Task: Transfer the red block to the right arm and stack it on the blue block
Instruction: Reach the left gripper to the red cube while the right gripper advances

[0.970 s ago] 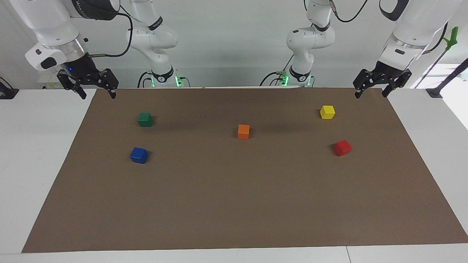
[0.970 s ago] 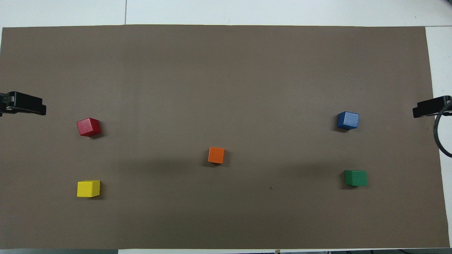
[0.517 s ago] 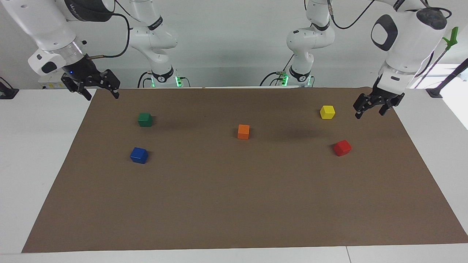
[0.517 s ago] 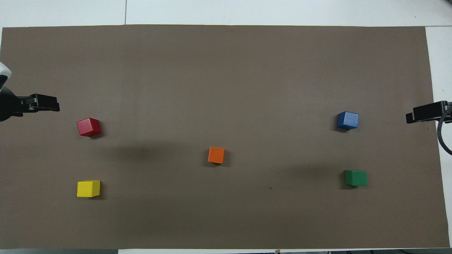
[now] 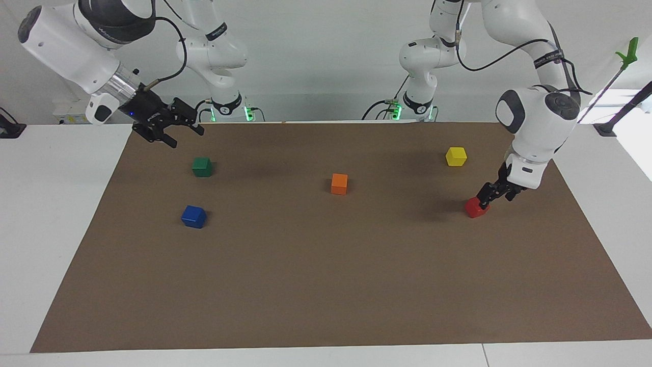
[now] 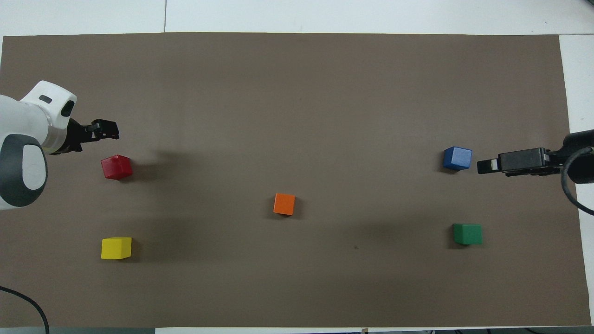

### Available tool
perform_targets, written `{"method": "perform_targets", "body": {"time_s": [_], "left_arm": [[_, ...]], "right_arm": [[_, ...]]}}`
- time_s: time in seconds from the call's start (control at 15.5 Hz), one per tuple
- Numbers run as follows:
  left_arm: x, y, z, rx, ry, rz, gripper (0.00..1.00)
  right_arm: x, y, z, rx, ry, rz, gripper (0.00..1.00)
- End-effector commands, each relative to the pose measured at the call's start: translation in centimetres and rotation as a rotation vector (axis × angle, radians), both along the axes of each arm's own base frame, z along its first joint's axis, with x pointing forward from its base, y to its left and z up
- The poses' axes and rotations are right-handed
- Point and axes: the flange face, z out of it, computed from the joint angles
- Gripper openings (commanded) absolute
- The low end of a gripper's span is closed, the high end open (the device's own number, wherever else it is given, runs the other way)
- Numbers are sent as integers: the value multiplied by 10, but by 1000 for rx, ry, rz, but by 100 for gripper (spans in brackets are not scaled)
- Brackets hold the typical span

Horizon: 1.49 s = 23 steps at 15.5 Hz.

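The red block (image 5: 477, 207) lies on the brown mat toward the left arm's end; it also shows in the overhead view (image 6: 117, 167). My left gripper (image 5: 495, 196) is open and low, just above and beside the red block and not closed on it; it also shows in the overhead view (image 6: 106, 131). The blue block (image 5: 194, 216) lies toward the right arm's end, as the overhead view (image 6: 457, 157) also shows. My right gripper (image 5: 175, 133), with a blue light at its wrist, is open, empty and raised over the mat by the blue block; it also shows in the overhead view (image 6: 485, 165).
A green cube (image 5: 202, 166) lies nearer to the robots than the blue block. An orange cube (image 5: 339, 183) lies mid-mat. A yellow cube (image 5: 456, 156) lies nearer to the robots than the red block. The brown mat (image 5: 326, 285) covers the white table.
My left gripper has come down from the mat's corner to just over the red block. My right gripper has swung in over the mat toward the green and blue cubes. No cube has moved.
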Motion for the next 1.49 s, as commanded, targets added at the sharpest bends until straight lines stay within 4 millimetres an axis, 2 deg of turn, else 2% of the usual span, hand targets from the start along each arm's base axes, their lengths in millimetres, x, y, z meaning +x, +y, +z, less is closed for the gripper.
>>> {"method": "perform_targets", "body": {"time_s": [0.0, 0.19, 0.39, 0.58, 0.78, 1.1, 1.16, 1.29, 1.36, 1.42], "left_arm": [[-17, 3, -22, 6, -27, 12, 100], [-32, -3, -39, 11, -5, -17, 100], [-49, -3, -50, 17, 26, -52, 100], [-53, -1, -54, 21, 32, -92, 100], [-56, -4, -61, 22, 17, -99, 100], [-51, -2, -80, 19, -1, -110, 100], [-49, -1, -78, 19, 1, -108, 86], [-44, 1, -72, 20, 3, -109, 5], [-41, 2, -69, 22, 12, -115, 0], [-36, 1, -65, 22, 27, -118, 0]], "right_arm": [[-11, -2, -26, 189, -42, -3, 100], [-15, 12, -51, 391, -68, -2, 100], [-17, 30, -59, 547, -60, -11, 100], [-25, 47, -74, 715, -32, -18, 100], [-32, 73, -78, 886, -19, -10, 100], [-46, 133, -91, 1131, -26, -14, 100], [-48, 142, -96, 1174, -33, -28, 100], [-51, 163, -94, 1252, -26, -52, 100], [-52, 171, -95, 1281, -19, -64, 100], [-51, 180, -98, 1321, -9, -88, 100]]}}
